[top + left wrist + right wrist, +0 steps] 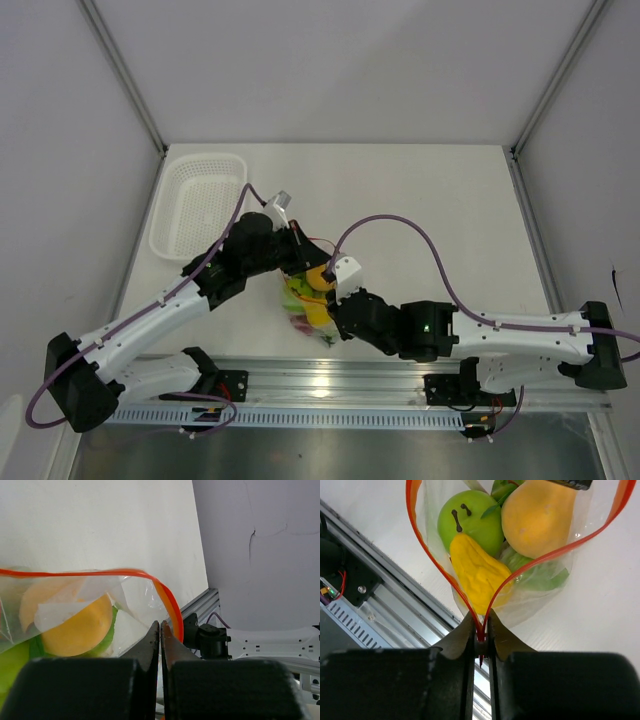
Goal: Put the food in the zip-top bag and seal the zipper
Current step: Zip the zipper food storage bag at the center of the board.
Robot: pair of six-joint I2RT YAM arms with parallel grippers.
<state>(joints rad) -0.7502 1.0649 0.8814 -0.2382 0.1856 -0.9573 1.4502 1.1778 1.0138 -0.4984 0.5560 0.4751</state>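
Right wrist view: the right tool (480,630) is clamped tight on the zipper (410,495) of the zip-top bag (535,600). The left tool (160,625) is shut on nothing at the bag's open mouth. Toy fruit (470,522) sits inside, above the white surface (600,610).

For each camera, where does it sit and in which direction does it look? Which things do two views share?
Top external: above and behind the bases, looking down at the table; both arms show.
Left wrist: on the left gripper, looking along its shut fingers at the zip-top bag.
Right wrist: on the right gripper, looking along its fingers pinching the zipper.
Shared: both wrist views show the same zip-top bag, zipper and food.
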